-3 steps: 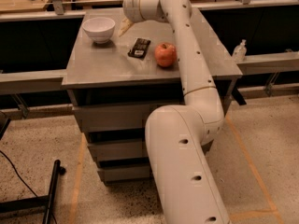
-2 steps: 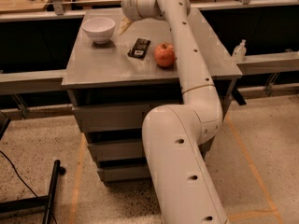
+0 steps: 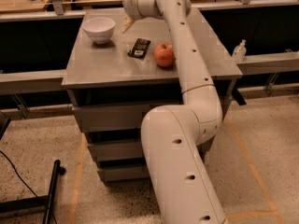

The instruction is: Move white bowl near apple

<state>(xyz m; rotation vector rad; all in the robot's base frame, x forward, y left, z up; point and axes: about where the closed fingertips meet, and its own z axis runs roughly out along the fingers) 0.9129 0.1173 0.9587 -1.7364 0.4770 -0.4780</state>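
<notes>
Cream arm (image 3: 191,78) is stretched over the grey cabinet top (image 3: 93,69), where the white bowl (image 3: 99,29) is set upright at the far left, its inside seen plain white, well apart from the apple (image 3: 164,55), with a black packet (image 3: 139,47) laid between. The gripper (image 3: 127,24) is held just right of the bowl, wide open. All is placed as a second ago.

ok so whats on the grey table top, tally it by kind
white bowl: 1
apple: 1
black packet: 1
Total: 3 on the table
The gripper is over the table, beside the bowl.
</notes>
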